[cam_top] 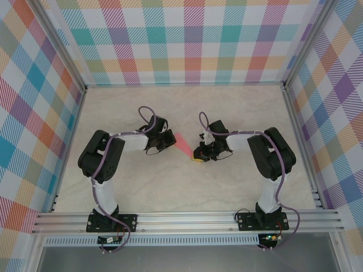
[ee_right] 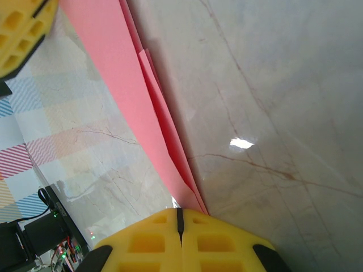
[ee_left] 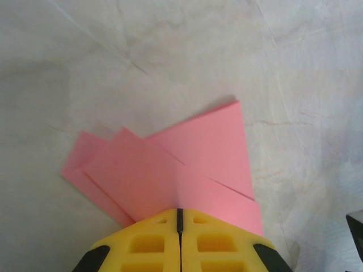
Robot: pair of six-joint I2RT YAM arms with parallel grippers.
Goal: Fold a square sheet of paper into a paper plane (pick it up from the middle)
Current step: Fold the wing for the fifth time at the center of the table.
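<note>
Paper joins our two arms near the middle of the table (cam_top: 170, 192): in the top view the sheet of paper (cam_top: 183, 145) runs as a short salmon-pink strip from the left gripper (cam_top: 172, 137) down to the right gripper (cam_top: 199, 157). We see it folded, not as a flat square. From the left wrist, the sheet of paper (ee_left: 193, 158) fans out beyond the yellow fingertips in several overlapping layers. One large triangular flap rises to a sharp corner on the right, two smaller points step down to the left, and straight diagonal creases cross the middle. Its surface is plain and unmarked. The left gripper (ee_left: 180, 212) has its jaws pressed together on the near edge of those layers. From the right wrist, the sheet of paper (ee_right: 108, 68) shows nearly edge-on, a long narrow band of thin stacked layers tapering toward the right gripper (ee_right: 179, 212), whose jaws are likewise clamped on its end. Whether the paper touches the table we cannot tell
</note>
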